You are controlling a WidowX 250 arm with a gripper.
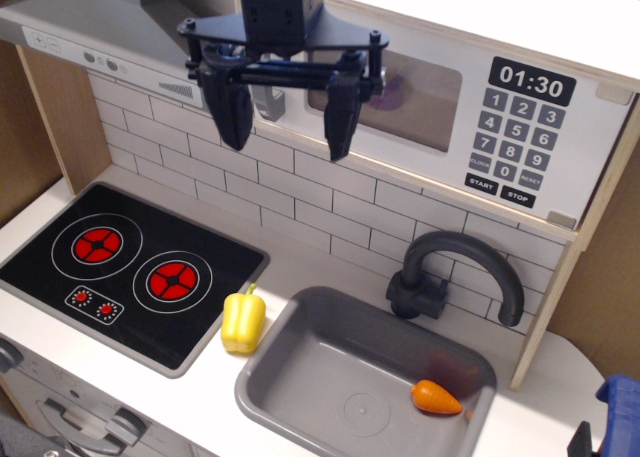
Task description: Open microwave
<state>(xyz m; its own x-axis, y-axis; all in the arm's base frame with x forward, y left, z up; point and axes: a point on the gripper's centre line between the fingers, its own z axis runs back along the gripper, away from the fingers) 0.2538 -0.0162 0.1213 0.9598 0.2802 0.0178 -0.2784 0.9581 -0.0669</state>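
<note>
counter (300, 267): white
on it: yellow pepper (242, 319), beside black cooktop (130, 267) and grey sink (300, 377)

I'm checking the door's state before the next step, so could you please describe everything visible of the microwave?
The microwave is a white-fronted toy unit set above the tiled wall. Its wide door looks shut, with a clear window. To the right is a black keypad under a clock reading 01:30. The open gripper hangs before its left end, partly hiding the grey handle; contact is unclear.
</note>
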